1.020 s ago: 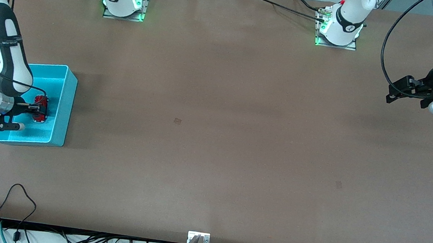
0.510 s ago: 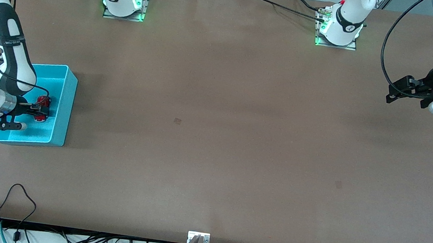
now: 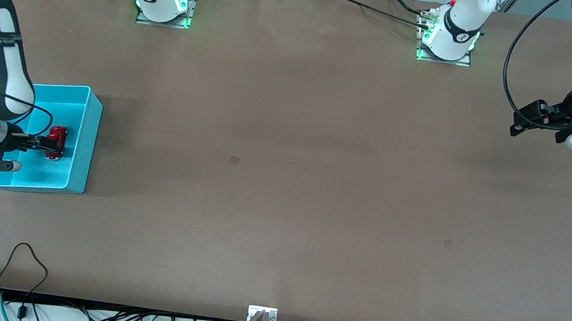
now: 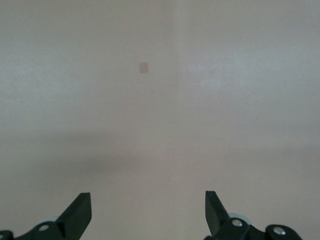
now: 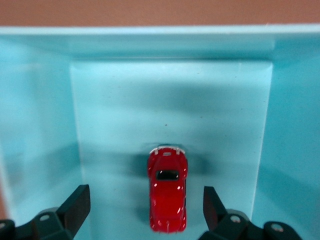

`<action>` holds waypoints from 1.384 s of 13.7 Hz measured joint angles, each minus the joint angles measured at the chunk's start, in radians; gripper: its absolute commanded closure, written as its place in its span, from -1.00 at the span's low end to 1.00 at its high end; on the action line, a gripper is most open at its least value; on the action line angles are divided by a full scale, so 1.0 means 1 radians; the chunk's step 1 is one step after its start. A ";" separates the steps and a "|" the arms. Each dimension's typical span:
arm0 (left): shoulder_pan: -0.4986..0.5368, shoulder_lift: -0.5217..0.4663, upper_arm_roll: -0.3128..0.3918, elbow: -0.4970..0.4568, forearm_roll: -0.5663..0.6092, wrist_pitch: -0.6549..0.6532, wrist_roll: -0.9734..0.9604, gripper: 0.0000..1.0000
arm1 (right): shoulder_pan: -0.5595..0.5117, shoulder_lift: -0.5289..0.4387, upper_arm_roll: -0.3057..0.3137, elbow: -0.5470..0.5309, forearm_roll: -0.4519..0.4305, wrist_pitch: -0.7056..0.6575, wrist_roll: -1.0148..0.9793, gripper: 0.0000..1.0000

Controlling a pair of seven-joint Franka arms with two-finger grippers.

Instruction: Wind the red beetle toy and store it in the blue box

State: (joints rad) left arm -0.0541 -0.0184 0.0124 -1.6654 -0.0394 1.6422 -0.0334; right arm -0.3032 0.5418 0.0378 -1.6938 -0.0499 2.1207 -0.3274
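Observation:
The red beetle toy (image 3: pixel 56 143) lies on the floor of the blue box (image 3: pixel 86 151) at the right arm's end of the table. My right gripper (image 3: pixel 45 144) hangs inside the box, just above the toy. In the right wrist view the right gripper (image 5: pixel 145 200) is open. The toy (image 5: pixel 168 195) sits on the box floor (image 5: pixel 125 110) between the wide-spread fingers, which do not touch it. My left gripper (image 3: pixel 525 119) waits open and empty over the left arm's end of the table. It also shows in the left wrist view (image 4: pixel 147 197).
The box's tall walls (image 5: pixel 170 45) surround the right gripper on three sides. A small darker patch (image 3: pixel 234 159) marks the table's middle, and it also shows in the left wrist view (image 4: pixel 143 67). Cables run along the table's near edge (image 3: pixel 27 260).
My right gripper has drawn back off the toy, toward the right arm's end of the table. The toy now lies free on the box floor. The left arm has not moved.

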 measured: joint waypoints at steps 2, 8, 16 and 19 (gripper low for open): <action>0.000 0.000 0.000 0.000 0.000 0.000 0.000 -1.00 | 0.004 -0.033 0.000 0.048 0.002 -0.094 0.001 -1.00; 0.000 0.000 0.000 0.000 0.000 0.000 0.000 -1.00 | 0.077 -0.097 0.004 0.278 0.062 -0.446 0.046 -1.00; 0.000 0.000 0.000 0.000 0.000 0.000 0.000 -1.00 | 0.242 -0.270 0.009 0.358 0.088 -0.595 0.230 -1.00; 0.000 0.000 0.000 0.000 0.000 -0.001 0.000 -1.00 | 0.279 -0.301 0.006 0.358 0.085 -0.615 0.269 -1.00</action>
State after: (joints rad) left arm -0.0541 -0.0184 0.0124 -1.6654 -0.0394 1.6416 -0.0333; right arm -0.0238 0.2406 0.0438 -1.3356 0.0347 1.5056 -0.0584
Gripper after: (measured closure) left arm 0.000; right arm 0.000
